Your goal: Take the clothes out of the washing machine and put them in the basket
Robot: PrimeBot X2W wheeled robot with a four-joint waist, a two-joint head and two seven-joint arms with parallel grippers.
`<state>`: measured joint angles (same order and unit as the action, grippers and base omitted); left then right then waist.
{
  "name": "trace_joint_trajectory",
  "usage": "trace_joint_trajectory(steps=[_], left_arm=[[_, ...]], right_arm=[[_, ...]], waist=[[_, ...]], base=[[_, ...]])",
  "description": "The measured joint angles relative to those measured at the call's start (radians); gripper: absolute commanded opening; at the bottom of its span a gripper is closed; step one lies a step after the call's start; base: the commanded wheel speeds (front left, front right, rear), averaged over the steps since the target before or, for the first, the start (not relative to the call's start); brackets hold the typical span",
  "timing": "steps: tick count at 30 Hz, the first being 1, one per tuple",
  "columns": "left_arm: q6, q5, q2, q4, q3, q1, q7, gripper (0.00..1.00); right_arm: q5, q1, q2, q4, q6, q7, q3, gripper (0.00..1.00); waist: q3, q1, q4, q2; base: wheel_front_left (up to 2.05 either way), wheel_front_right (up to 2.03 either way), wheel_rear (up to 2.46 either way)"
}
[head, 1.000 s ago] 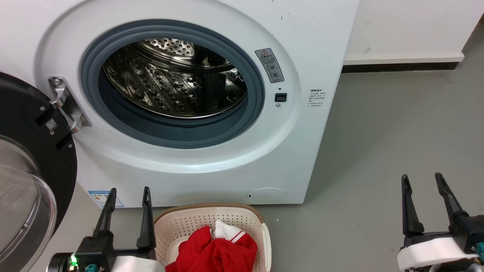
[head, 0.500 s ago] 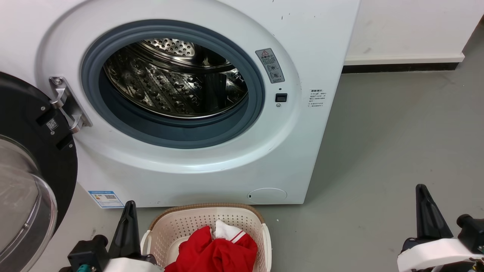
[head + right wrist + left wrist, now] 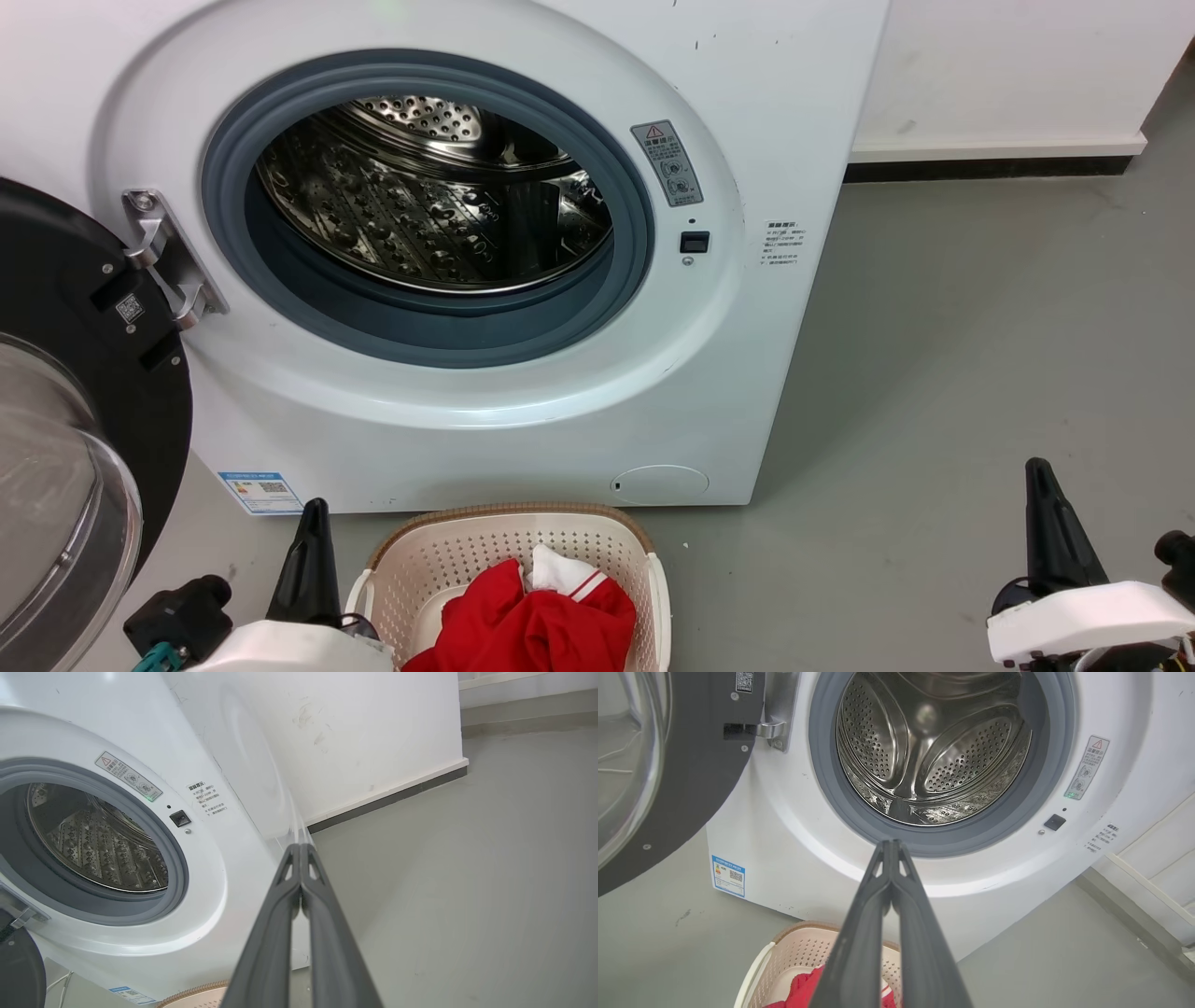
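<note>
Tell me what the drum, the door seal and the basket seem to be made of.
Drum: polished steel, likely stainless; mirror reflections, punched holes.
Door seal: probably rubber; matte grey, smooth.
Basket: moulded plastic, cream, matte; regular perforations, brown rim imitating weave.

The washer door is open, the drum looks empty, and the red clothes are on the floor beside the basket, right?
Not on the floor: the head view shows the red clothes inside the basket. The rest holds.
</note>
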<state>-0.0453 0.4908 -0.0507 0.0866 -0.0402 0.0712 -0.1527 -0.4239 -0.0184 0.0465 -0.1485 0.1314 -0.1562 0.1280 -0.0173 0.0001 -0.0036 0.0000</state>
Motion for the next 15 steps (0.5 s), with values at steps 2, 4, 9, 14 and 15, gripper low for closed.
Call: trace_joint_trajectory(steps=[2,4,9,14,15], left_arm=[[-0.002,0.034,0.000,0.006,-0.002,-0.004,0.007,0.00],[-0.005,0.067,0.000,0.010,-0.003,-0.016,0.015,0.00],[-0.012,0.147,0.000,0.020,-0.008,-0.021,0.033,0.00],[-0.016,0.221,0.000,0.030,-0.013,-0.040,0.053,0.00],[-0.017,0.236,0.000,0.033,-0.014,-0.040,0.055,0.00]], right_arm=[[-0.038,0.005,0.000,-0.003,0.000,0.009,-0.001,0.00],[-0.072,0.011,0.000,-0.007,0.000,0.017,-0.002,0.00],[-0.157,0.019,0.000,-0.014,0.000,0.034,-0.003,0.00],[-0.235,0.022,0.000,-0.019,0.000,0.053,-0.004,0.00],[-0.251,0.023,0.000,-0.020,0.000,0.056,-0.004,0.00]], waist=[[0.000,0.0000,0.000,0.0000],[0.001,0.0000,0.000,0.0000],[0.001,0.0000,0.000,0.0000],[0.002,0.0000,0.000,0.0000],[0.002,-0.0001,0.001,0.0000]], base=[[0.00,0.00,0.00],[0.00,0.00,0.00],[0.00,0.00,0.00],[0.00,0.00,0.00],[0.00,0.00,0.00]])
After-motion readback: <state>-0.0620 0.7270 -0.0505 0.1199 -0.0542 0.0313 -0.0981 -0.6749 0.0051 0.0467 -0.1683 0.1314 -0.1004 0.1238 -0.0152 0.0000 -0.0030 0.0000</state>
